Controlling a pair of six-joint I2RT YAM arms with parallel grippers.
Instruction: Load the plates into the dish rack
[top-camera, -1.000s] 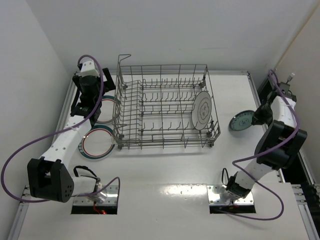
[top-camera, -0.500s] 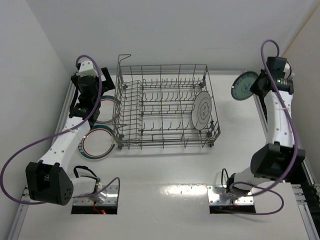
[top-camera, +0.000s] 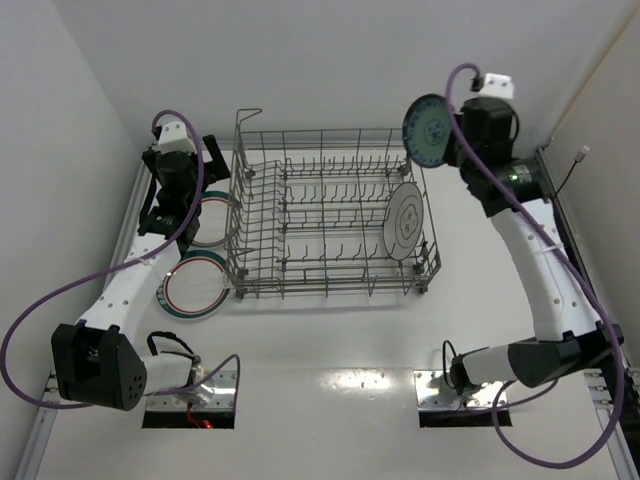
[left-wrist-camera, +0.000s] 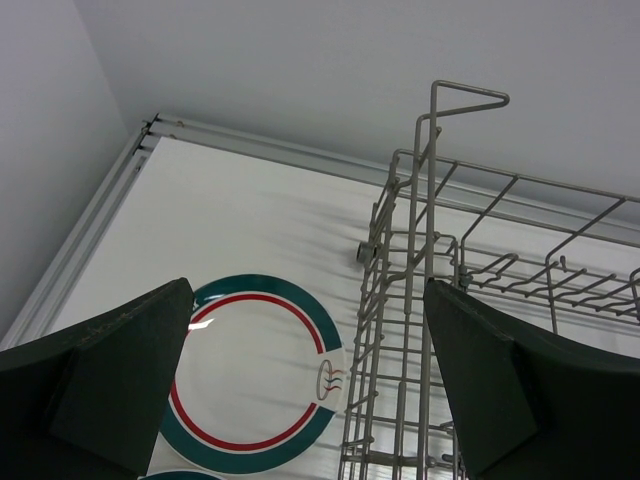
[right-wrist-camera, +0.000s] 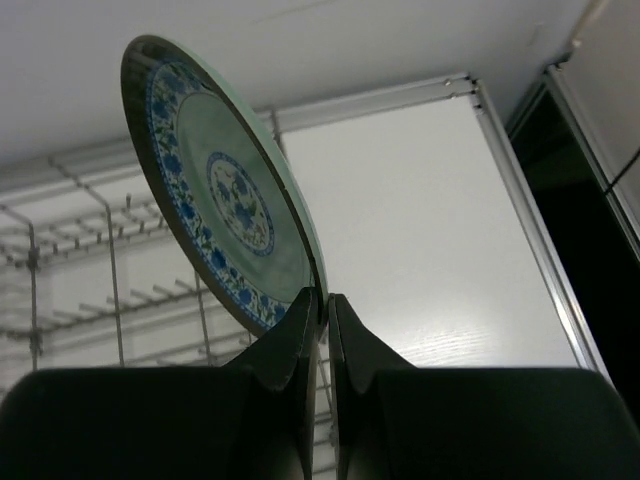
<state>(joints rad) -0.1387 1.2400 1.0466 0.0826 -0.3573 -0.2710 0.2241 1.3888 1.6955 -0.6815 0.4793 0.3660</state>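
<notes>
The right gripper (right-wrist-camera: 322, 300) is pinched tight on the lower rim of the teal patterned plate (right-wrist-camera: 220, 215), its two fingers closed to a sliver with the plate's edge between them. The plate stands on edge above the claw, its blue-flowered face showing in the wrist view. It is held in the air by the far right corner of the dish rack (top-camera: 320, 180) (clear of the wires, as far as the top view tells). Below it, in the rack's right end, the white plate with the dark centre motif (top-camera: 405, 220) stands upright between tines.

By my reading, the step in hand is placing the teal plate: it is lifted and at the rack, but not yet slotted. The next move calls for lowering it edge-first into a free gap between tines beside the white plate. It should be kept upright and in line with the rows, so the rim neither catches the top wire nor knocks the loaded plate. Only then should the fingers let go.

The left gripper (left-wrist-camera: 308, 290) is spread wide and holds nothing. It hangs over a red-and-green ringed plate (left-wrist-camera: 255, 380) lying flat on the table (top-camera: 480, 300) just beside the rack's left end. The second ringed plate (top-camera: 195, 285) lies nearer the arm bases. Neither is loaded yet.

No writing can be read. A small emblem (left-wrist-camera: 330, 378) sits on the ringed plate's face, too small to make out, and no brand shows on the rack or arms.
</notes>
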